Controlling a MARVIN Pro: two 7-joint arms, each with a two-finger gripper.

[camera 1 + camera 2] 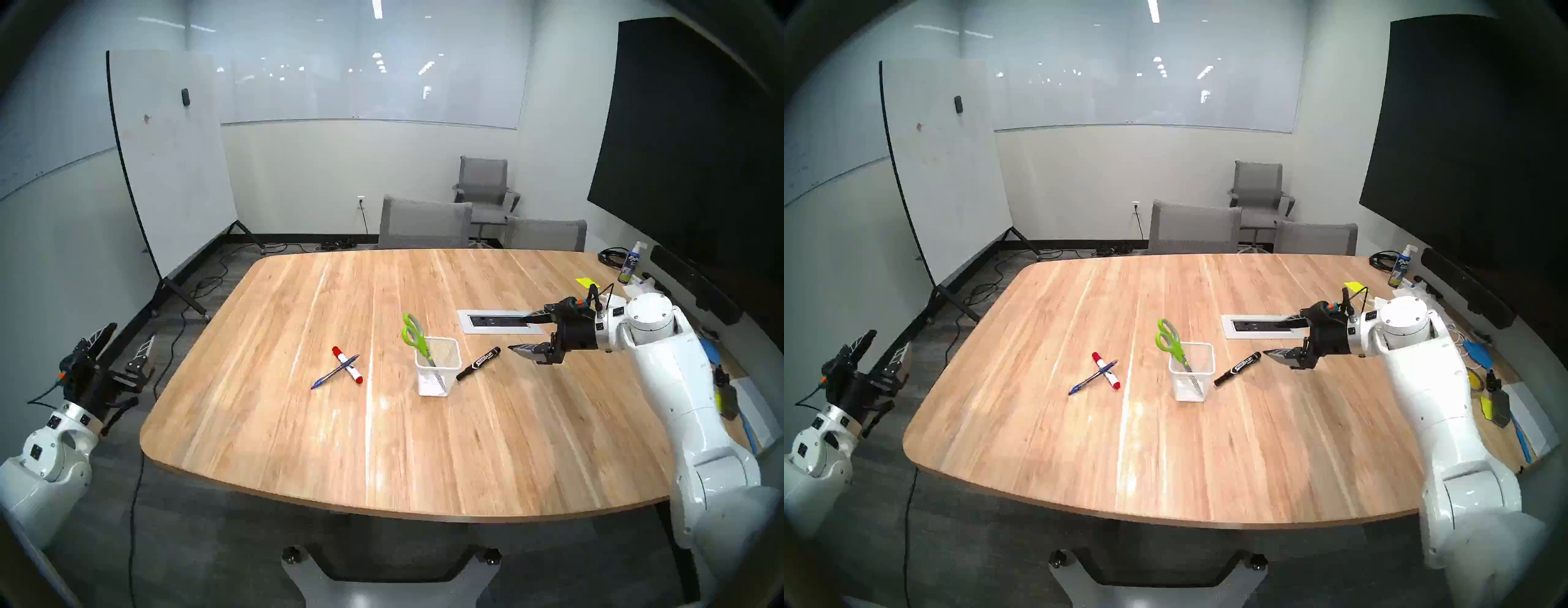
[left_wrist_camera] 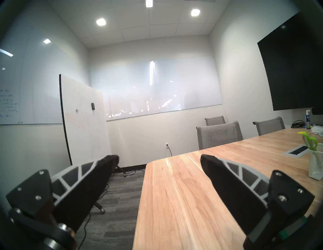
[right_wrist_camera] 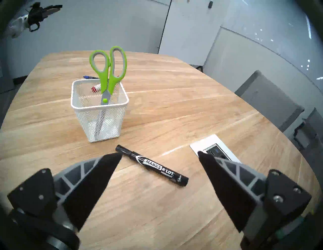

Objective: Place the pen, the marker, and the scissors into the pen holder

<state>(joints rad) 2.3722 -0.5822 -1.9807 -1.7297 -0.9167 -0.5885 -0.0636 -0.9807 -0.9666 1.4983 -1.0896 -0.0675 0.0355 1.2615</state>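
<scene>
The lime-green scissors (image 1: 412, 333) stand blades-down in the white mesh pen holder (image 1: 439, 375) at the middle of the table. Just right of the holder lies a black marker (image 1: 478, 363). My right gripper (image 1: 518, 333) hovers open just right of that marker; in the right wrist view the marker (image 3: 152, 165) lies between and ahead of its fingers, in front of the holder (image 3: 99, 111) and scissors (image 3: 108, 69). Left of the holder, the blue pen (image 1: 329, 375) lies crossed over a white marker with red ends (image 1: 353, 372). My left gripper (image 1: 131, 333) is open, off the table's left edge.
A power outlet panel (image 1: 494, 321) is set in the wooden table (image 1: 382, 458) behind my right gripper. A spray bottle (image 1: 631, 263), cables and clutter sit along the right edge. Grey chairs (image 1: 424, 223) stand at the far side; a rolling whiteboard (image 1: 169, 161) stands on the left.
</scene>
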